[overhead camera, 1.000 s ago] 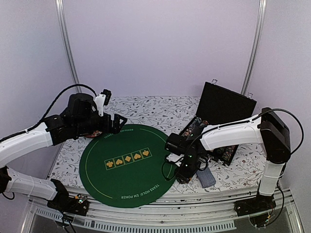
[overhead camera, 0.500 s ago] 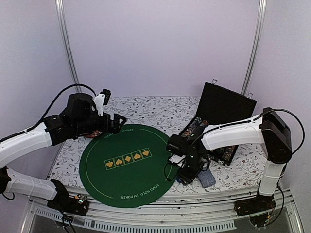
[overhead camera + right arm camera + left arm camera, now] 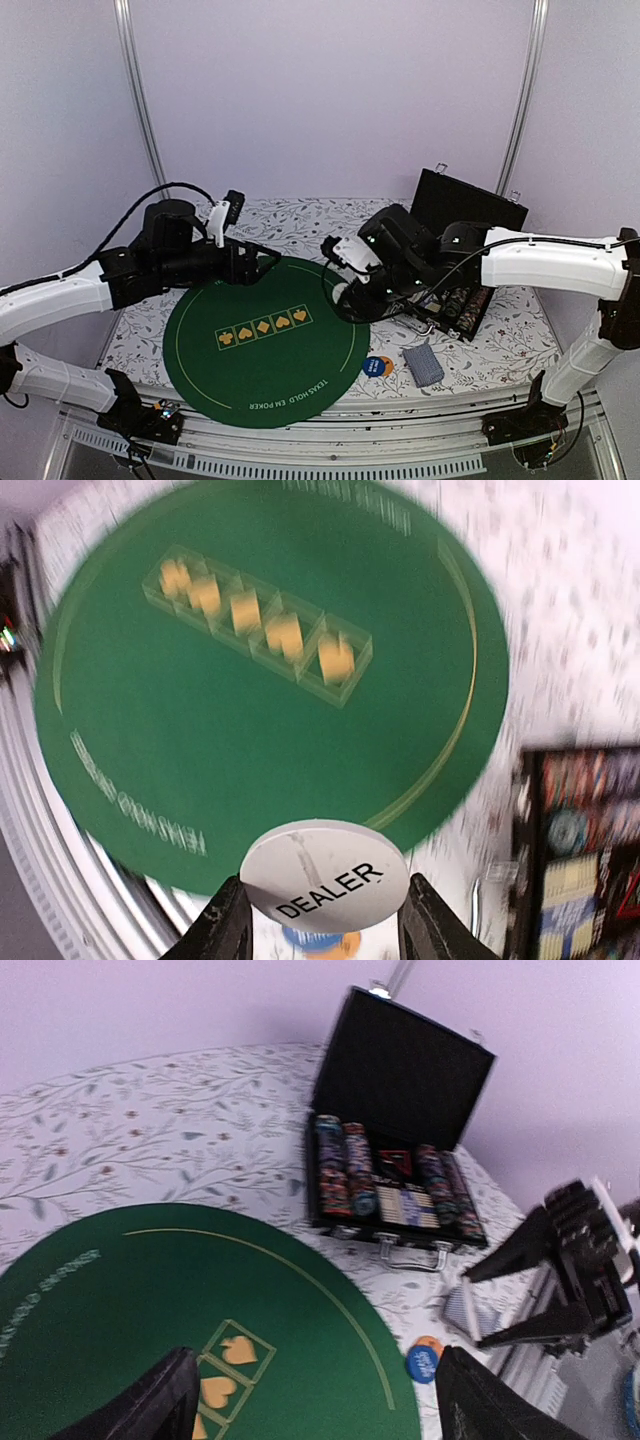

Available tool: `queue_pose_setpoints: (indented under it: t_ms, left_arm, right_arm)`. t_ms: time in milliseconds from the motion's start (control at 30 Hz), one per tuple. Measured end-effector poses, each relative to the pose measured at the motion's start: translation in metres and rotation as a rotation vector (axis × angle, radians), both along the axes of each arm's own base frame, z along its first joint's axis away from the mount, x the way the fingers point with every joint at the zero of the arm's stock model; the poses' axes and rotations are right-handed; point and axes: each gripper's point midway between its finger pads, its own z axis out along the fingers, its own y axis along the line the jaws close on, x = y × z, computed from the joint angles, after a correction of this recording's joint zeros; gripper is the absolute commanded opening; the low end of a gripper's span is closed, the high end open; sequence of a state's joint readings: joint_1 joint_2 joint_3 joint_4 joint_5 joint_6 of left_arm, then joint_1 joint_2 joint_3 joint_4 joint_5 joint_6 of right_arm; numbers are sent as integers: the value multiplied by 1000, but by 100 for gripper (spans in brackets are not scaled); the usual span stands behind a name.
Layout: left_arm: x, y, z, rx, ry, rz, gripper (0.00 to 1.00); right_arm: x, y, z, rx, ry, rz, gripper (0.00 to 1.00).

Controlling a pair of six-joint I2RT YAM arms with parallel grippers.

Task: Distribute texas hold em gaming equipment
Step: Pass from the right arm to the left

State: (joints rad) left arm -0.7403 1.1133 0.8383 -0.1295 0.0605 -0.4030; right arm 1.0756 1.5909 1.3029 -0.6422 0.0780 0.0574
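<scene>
Right pincer (image 3: 325, 915): clenched on the white DEALER button (image 3: 325, 873), which sits flat between the two fingers (image 3: 226, 930) with its lettering facing the wrist camera. In the top view the pincer (image 3: 350, 298) hangs above the right rim of the green mat (image 3: 260, 370).
Left pincer (image 3: 320, 1420): released and holding nothing, its fingers (image 3: 150, 1410) spread wide. From above it (image 3: 262, 262) hovers over the far left part of the mat.
Blue button (image 3: 378, 366): flat on the worktop (image 3: 320, 220), just beside the mat's near right rim. Whether it overlaps the rim cannot be told.
Orange button (image 3: 428, 1343): under the blue one, with a good part showing at one edge.
Deck of cards (image 3: 423, 364): lies patterned back up on the floral cloth, near the blue button on its right and in front of the case.
Case (image 3: 465, 215): black, with the lid standing open at the right rear of the worktop and the lower half facing the mat.
Chips (image 3: 345, 1170): striped and many-coloured, packed on edge in rows in the case's compartments. A paler block lies between the rows, too small to read.
Mat: round and green, printed with a row of five yellow suit marks and white lettering along the rim. No cards, chips or buttons lie on it.
Right wrist view: blurred, with the mat below the held button and the case at the right edge.
</scene>
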Motion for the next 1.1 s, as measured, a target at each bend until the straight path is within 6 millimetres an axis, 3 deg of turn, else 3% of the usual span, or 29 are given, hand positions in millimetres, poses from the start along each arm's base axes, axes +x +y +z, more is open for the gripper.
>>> queue_pose_setpoints:
  t_ms: [133, 267, 367, 533, 700, 833, 1000, 1100]
  left_arm:
    - [-33, -47, 0, -91, 24, -198, 89]
    - [-60, -80, -3, -125, 43, -350, 90]
    - [-70, -94, -12, -126, 68, -408, 82]
    - [-69, -98, -24, -110, 98, -417, 67]
    - [-69, -98, -20, -118, 84, -418, 76]
    - [-71, -94, -7, -138, 48, -421, 79]
    - [-71, -76, 27, -221, -49, -381, 70]
    - [-64, -74, 31, -233, -63, -345, 70]
  right_arm:
    - [11, 34, 43, 186, -175, 65, 25]
    - [13, 51, 60, 258, -284, 108, 25]
    - [12, 58, 65, 291, -333, 129, 25]
    - [12, 57, 57, 280, -359, 141, 25]
    - [13, 58, 59, 284, -379, 144, 24]
    - [12, 55, 62, 290, -390, 147, 24]
    - [7, 54, 58, 279, -386, 167, 23]
    - [5, 55, 57, 279, -384, 175, 23]
